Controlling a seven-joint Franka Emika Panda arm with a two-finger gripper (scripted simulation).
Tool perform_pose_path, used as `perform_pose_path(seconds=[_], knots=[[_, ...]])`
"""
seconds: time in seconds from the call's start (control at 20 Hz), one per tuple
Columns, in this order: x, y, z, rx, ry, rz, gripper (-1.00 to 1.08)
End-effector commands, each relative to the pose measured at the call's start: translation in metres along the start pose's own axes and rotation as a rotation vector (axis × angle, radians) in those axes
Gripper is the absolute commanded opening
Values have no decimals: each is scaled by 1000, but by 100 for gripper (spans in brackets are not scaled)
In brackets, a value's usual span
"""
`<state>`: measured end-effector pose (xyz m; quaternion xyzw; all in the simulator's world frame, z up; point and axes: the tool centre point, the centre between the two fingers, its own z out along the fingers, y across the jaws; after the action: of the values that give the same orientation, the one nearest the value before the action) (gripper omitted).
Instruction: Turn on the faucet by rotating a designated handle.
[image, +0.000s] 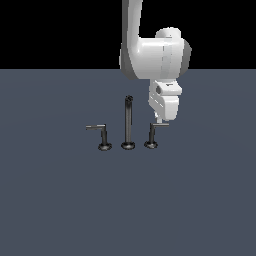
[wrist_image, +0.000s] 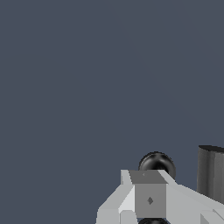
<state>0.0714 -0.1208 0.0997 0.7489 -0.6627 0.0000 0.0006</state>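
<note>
Pincer (image: 159, 120) at designated handle's (image: 154, 134) lever tip, likely touching to push | opening: cannot tell, nothing clearly gripped | handle on faucet's (image: 128, 123) right in exterior view, on counter (image: 200, 200)

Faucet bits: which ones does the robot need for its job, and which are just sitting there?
Needed:
- designated handle, arm jutting toward the exterior view's right
- gripper, right at that arm

Just there:
- spout post
- other lever
</note>
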Motion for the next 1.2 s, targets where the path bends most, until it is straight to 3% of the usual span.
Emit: perform_pose_path(seconds=[0.0,0.25,0.8,0.9,1.15], knots=[[2,-1,2,1,0,9,-100],[2,-1,2,0,0,9,-100],[20,36,2,1,-1,10,-100],[13,26,2,11,-1,0,-100],[11,42,2,9,-1,2,-100]])
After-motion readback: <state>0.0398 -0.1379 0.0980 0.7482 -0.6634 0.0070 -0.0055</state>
